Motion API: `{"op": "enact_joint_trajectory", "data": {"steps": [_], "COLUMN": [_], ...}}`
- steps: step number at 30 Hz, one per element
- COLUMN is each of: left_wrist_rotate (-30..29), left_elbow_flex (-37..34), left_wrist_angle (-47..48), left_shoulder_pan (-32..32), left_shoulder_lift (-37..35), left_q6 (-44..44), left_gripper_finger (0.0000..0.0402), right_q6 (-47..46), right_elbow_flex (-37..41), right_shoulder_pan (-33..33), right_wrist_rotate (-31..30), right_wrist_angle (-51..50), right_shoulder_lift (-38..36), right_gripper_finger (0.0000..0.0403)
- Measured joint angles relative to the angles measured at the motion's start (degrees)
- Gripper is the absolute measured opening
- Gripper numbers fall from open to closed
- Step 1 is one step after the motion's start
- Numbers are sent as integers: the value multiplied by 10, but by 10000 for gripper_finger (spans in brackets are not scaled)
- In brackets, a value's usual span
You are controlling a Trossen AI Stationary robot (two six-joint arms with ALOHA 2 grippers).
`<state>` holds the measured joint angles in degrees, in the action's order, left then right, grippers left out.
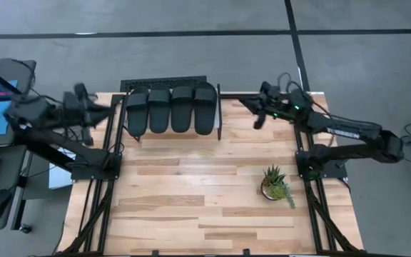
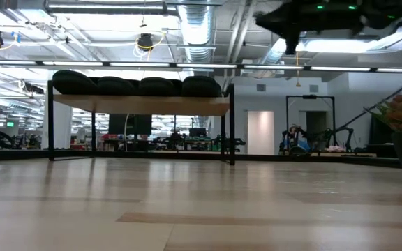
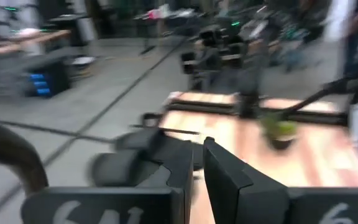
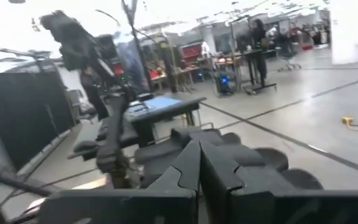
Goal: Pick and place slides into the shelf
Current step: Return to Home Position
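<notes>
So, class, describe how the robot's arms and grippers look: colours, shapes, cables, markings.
Both arms are black and jointed. The right arm carries white lettering, a green light and looping black cables. The left gripper and right gripper have angular, wedge-shaped fingers.

Four slides (image 1: 171, 108) sit side by side on the shelf (image 1: 184, 136).
</notes>
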<state>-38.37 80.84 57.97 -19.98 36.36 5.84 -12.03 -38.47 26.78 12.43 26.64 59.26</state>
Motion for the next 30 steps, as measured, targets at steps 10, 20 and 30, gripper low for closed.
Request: {"op": "enact_joint_trajectory", "data": {"steps": [10, 20, 30], "left_wrist_rotate": [46, 122, 130], "left_elbow_flex": [-279, -436, -534], "left_wrist_angle": [-139, -270, -395], "left_shoulder_pan": [2, 49, 59], "left_shoulder_lift": [-238, -354, -362], "left_q6": [59, 60, 30], "left_gripper_finger": [29, 29, 29], "right_q6": [14, 1, -75], "right_elbow_flex": [120, 231, 356], "right_shoulder_pan": [12, 44, 72], "right_wrist_rotate": [32, 32, 82], "right_wrist_angle": [-84, -133, -161], "right_shoulder_lift": [-222, -437, -591], "right_gripper_finger": [0, 0, 0]}}
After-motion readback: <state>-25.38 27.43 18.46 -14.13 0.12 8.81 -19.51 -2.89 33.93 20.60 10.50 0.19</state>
